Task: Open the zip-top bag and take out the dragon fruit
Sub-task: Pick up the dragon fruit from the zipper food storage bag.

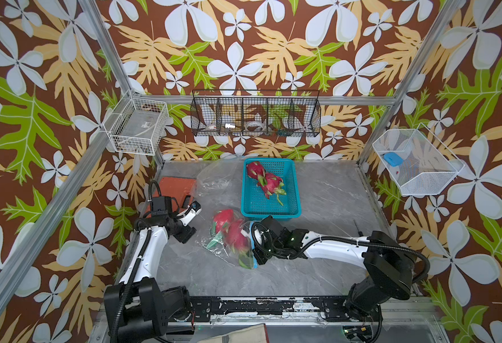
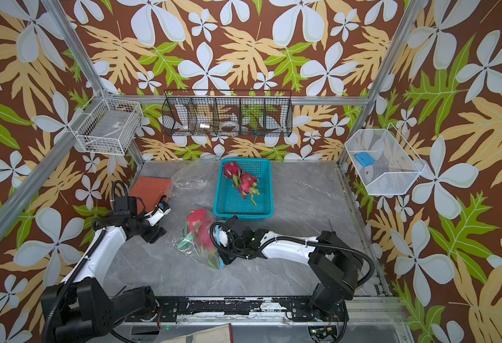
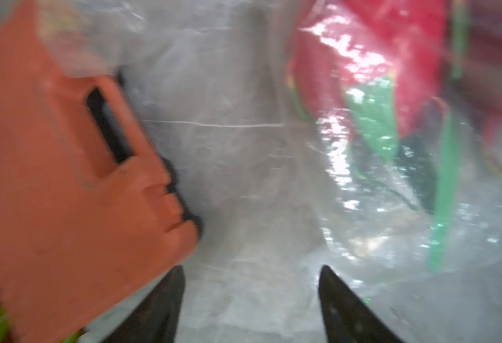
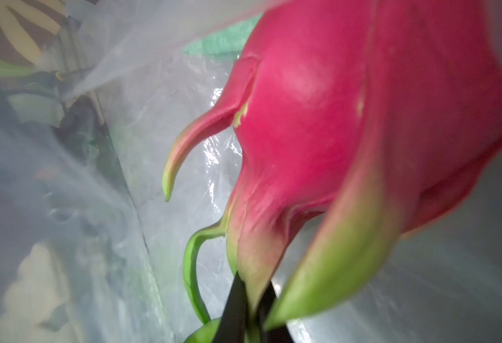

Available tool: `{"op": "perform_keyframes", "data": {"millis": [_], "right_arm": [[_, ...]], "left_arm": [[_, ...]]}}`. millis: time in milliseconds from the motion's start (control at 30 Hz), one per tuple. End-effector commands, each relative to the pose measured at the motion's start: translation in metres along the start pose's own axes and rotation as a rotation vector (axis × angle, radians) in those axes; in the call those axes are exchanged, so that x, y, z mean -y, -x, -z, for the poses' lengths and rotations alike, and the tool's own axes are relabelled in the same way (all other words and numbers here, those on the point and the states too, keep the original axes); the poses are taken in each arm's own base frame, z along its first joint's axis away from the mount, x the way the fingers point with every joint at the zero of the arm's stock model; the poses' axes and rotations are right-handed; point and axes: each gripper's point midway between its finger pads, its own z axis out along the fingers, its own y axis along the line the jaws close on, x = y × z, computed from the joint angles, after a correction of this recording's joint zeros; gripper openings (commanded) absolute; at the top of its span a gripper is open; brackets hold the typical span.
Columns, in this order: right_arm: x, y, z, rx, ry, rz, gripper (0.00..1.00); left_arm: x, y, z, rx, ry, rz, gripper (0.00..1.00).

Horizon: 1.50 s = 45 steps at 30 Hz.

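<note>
In both top views, two dragon fruit sit in the teal basket (image 1: 269, 213) at the upper middle of the grey tabletop (image 1: 327, 196). The upper basket fruit (image 1: 255, 170) touches the lower basket fruit (image 1: 272, 181).

The other two lie at the centre of the frame, below and left of the basket, inside the clear zip-top bag (image 1: 214, 247). The left bagged fruit (image 1: 222, 219) and the held dragon fruit (image 1: 237, 237) touch each other, and both look blurred.

The right gripper (image 4: 251, 300) reaches in from the right of the frame. In the right wrist view its dark fingers (image 4: 235, 311) are pinched together on a green-tipped scale of the held dragon fruit, with clear plastic all around. The bag's blue zip strip (image 1: 255, 261) shows just beside this gripper.

The left gripper (image 3: 251, 268) sits left of centre, near the bag's left edge. Whether it touches the bag cannot be told. Its fingers (image 3: 166, 300) are spread wide with nothing between them.

A red-brown board (image 1: 177, 185) lies just above the left gripper. Loose clear plastic (image 1: 211, 178) lies between the board and the basket, and I cannot tell whether it belongs to the same bag.
</note>
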Motion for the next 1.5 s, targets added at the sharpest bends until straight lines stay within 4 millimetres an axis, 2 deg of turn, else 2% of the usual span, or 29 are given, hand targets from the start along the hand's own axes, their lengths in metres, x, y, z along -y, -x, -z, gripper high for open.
{"op": "perform_keyframes", "data": {"millis": [0, 100, 200, 267, 367, 400, 533, 733, 833, 967, 1100, 1167, 1367, 1467], "right_arm": [[-0.002, 0.014, -0.004, 0.050, 0.009, 0.004, 0.00], [0.000, 0.013, -0.004, 0.053, 0.005, -0.007, 0.00], [-0.001, 0.012, -0.003, 0.059, 0.007, -0.014, 0.00], [-0.002, 0.014, -0.002, 0.064, 0.013, -0.018, 0.00], [-0.006, 0.020, 0.003, 0.083, 0.022, -0.013, 0.00], [-0.007, 0.022, 0.005, 0.091, 0.023, -0.011, 0.00], [-0.011, 0.025, 0.010, 0.105, 0.035, -0.001, 0.00], [-0.016, 0.027, 0.019, 0.112, 0.051, 0.000, 0.00], [-0.017, 0.024, 0.024, 0.113, 0.055, -0.008, 0.00], [-0.015, 0.020, 0.032, 0.140, 0.067, -0.038, 0.00], [-0.030, 0.020, 0.046, 0.175, 0.169, -0.040, 0.00], [-0.037, 0.015, 0.053, 0.155, 0.200, -0.024, 0.00], [-0.039, -0.016, 0.068, 0.055, 0.267, -0.046, 0.00], [-0.055, -0.029, 0.077, 0.009, 0.362, -0.042, 0.00]], "left_arm": [[0.038, -0.013, -0.010, -0.048, -0.181, 0.062, 0.89], [0.039, -0.010, -0.022, -0.042, -0.204, 0.080, 0.86], [0.035, -0.004, -0.033, -0.027, -0.210, 0.093, 0.66], [0.032, 0.001, -0.037, -0.024, -0.205, 0.100, 0.43], [0.022, 0.009, -0.030, -0.010, -0.167, 0.079, 0.07], [0.019, 0.009, -0.027, -0.008, -0.142, 0.055, 0.00], [-0.001, 0.001, -0.018, -0.031, 0.020, -0.065, 0.00], [-0.033, -0.026, -0.019, -0.132, 0.250, -0.186, 0.00], [-0.043, -0.037, -0.021, -0.171, 0.310, -0.214, 0.00], [-0.054, -0.042, -0.019, -0.186, 0.353, -0.202, 0.00], [-0.070, -0.046, -0.016, -0.207, 0.418, -0.207, 0.00], [-0.076, -0.047, -0.016, -0.218, 0.442, -0.214, 0.00], [-0.088, -0.036, -0.009, -0.196, 0.481, -0.191, 0.00], [-0.090, -0.036, -0.008, -0.197, 0.495, -0.192, 0.00]]}}
